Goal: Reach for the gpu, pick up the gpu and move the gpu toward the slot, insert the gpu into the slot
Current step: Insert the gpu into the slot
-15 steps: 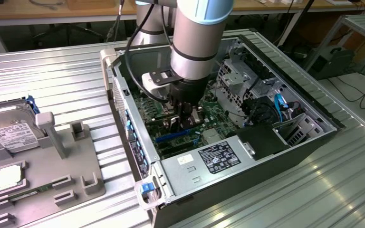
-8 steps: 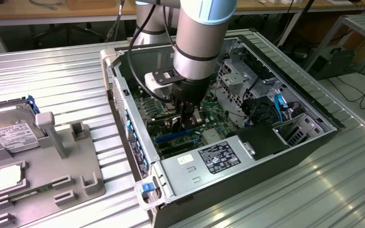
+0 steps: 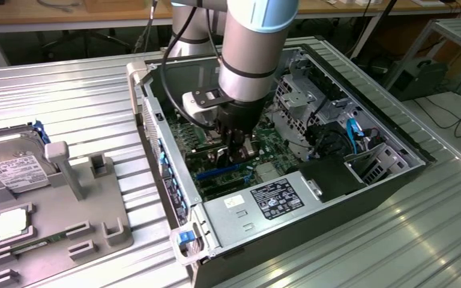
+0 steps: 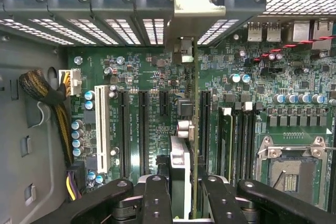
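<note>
My gripper (image 3: 239,150) reaches down inside the open computer case (image 3: 391,180) and is shut on the gpu (image 4: 195,103). In the wrist view the card stands on edge between my fingers (image 4: 157,198). Its silver end bracket (image 4: 191,3) is up against the case's rear wall. The card stands over the green motherboard (image 4: 152,77), between long black connectors (image 4: 143,129). In the exterior view a blue slot (image 3: 213,174) runs under the gripper. The card hides this slot in the wrist view. I cannot tell whether the card's lower edge is seated in it.
The CPU socket (image 4: 291,171) and memory sticks (image 4: 226,140) lie beside the card. A power supply (image 3: 271,198) fills the case's near end and drive cages (image 3: 311,102) the far side. A grey fixture (image 3: 62,210) with a hard drive (image 3: 10,165) stands at the exterior view's left.
</note>
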`<state>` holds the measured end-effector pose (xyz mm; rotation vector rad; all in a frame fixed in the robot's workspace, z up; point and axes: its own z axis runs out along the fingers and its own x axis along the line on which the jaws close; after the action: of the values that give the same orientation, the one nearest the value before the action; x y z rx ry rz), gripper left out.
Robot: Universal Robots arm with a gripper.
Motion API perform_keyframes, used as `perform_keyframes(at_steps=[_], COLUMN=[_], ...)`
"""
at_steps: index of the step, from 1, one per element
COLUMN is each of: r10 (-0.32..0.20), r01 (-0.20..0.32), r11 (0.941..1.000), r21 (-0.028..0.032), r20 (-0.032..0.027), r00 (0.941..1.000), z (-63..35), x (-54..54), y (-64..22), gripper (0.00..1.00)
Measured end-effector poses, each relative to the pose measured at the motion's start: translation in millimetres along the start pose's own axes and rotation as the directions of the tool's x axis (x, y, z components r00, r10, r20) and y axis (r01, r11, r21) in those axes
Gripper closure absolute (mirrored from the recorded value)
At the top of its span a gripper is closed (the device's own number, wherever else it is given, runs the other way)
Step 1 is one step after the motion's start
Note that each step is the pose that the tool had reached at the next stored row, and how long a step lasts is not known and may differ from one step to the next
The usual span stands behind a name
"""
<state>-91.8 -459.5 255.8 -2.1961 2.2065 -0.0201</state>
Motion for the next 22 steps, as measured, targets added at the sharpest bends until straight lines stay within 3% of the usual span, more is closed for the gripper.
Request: perform_keyframes(at_steps=[18,22], r10=[0.003,0.004], r01=[-0.003,-0.004], r11=[1.0,1.0], r21=[-0.0003,-0.0046], r20=[0.0,0.0001], r00=[1.0,1.0], z=[4.2,5.4], x=[-0.7,-1.0], y=[5.2,5.6], gripper=[0.72,0.72])
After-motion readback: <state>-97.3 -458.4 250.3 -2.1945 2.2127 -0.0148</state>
